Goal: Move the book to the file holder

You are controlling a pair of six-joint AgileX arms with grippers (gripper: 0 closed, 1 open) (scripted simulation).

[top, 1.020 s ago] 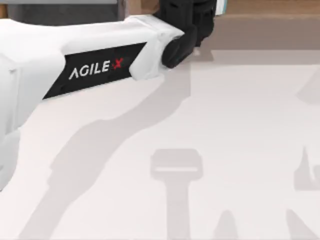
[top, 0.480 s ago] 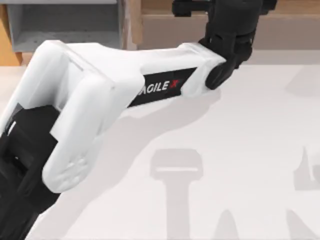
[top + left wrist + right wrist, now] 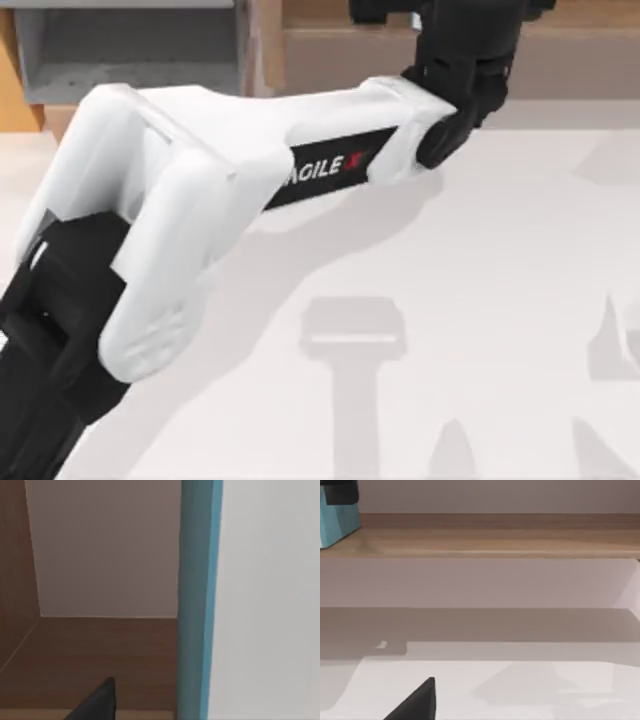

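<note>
At the twelve o'clock edge of the top view, the left claw reaches over the long brown wooden shelf; the white left arm stretches diagonally from about eight o'clock across the pale counter toward one o'clock, with the dark wrist bent at the shelf's front.

Location of task item: the book stands upright and very near the left wrist camera, teal cover edge and pale face toward the lens, with the brown shelf floor and pale back wall behind it; the right wrist view shows a teal corner of it at the shelf, with a dark part of the claw on it. How wide the left claw stands cannot be told; whether it grips the book is not shown outright, though the closeness suggests it does.

Step in hand, as judged: pick-up or carry at the shelf; delivery not yet done. The file holder, grey-walled with a tan front lip, sits at eleven o'clock, apart from the claw.

Next move calls for: drawing the book clear of the shelf, swinging it toward eleven o'clock, and lowering it upright into the grey compartment without striking the wood side.

Right arm: parked; its right claw hangs low over the counter, facing the shelf; its opening cannot be told.
</note>
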